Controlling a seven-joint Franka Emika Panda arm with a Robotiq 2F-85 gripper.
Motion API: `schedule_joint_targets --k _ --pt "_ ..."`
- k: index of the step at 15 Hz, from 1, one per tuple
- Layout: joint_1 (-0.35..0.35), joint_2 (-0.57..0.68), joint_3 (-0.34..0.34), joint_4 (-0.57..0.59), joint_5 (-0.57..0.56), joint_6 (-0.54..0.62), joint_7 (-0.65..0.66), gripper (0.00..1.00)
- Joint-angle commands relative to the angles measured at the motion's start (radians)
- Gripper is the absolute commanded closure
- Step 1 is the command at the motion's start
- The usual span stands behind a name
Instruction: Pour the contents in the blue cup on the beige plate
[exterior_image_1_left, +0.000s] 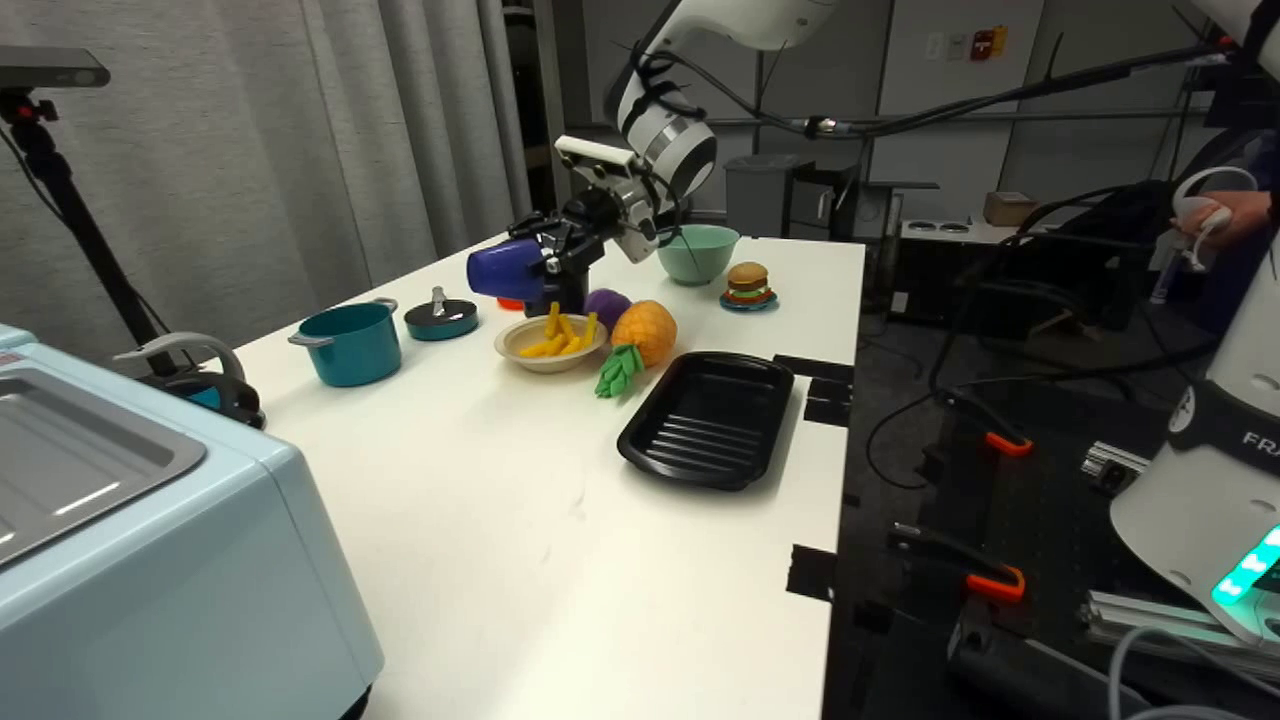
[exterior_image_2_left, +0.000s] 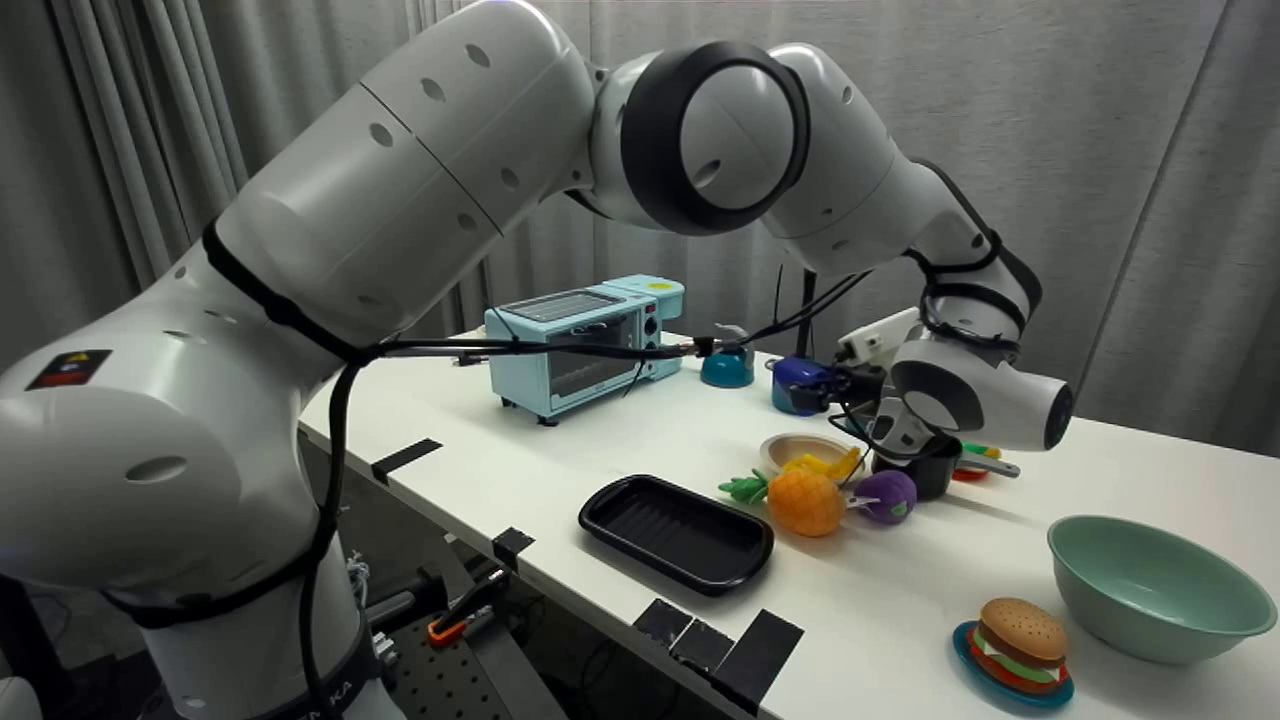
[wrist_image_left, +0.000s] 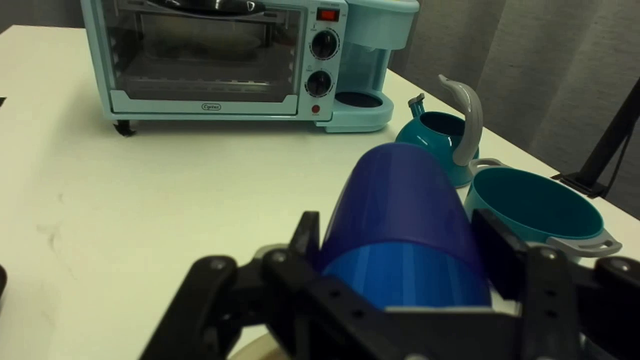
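Closest to us in the wrist view, the claw (wrist_image_left: 395, 232) is clamped on the blue cup (wrist_image_left: 400, 195) from both sides. We see the cup tipped over, mouth turned back toward the claw, the lighter blue inside showing. In an exterior view we find it held above the white table (exterior_image_1_left: 480, 480), and lower down the beige plate (exterior_image_1_left: 548, 366) sits with yellow fries (exterior_image_1_left: 546, 347) in it. Just beside the plate lies a toy pineapple (exterior_image_1_left: 646, 333), a purple vegetable (exterior_image_1_left: 606, 304) next to that; a teal pot (exterior_image_1_left: 353, 348) stands farther off.
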Motion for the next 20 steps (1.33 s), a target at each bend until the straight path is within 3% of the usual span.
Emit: schedule_joint_targets --k 1,15,20 --pt "-0.006 0.033 -0.011 0.055 0.041 -0.057 0.021 0.48" --pt "0.0 0.003 -0.01 0.064 0.045 -0.1 -0.026 0.48" --pt "0.035 -0.066 -0.027 0.066 -0.029 -0.163 -0.116 0.48"
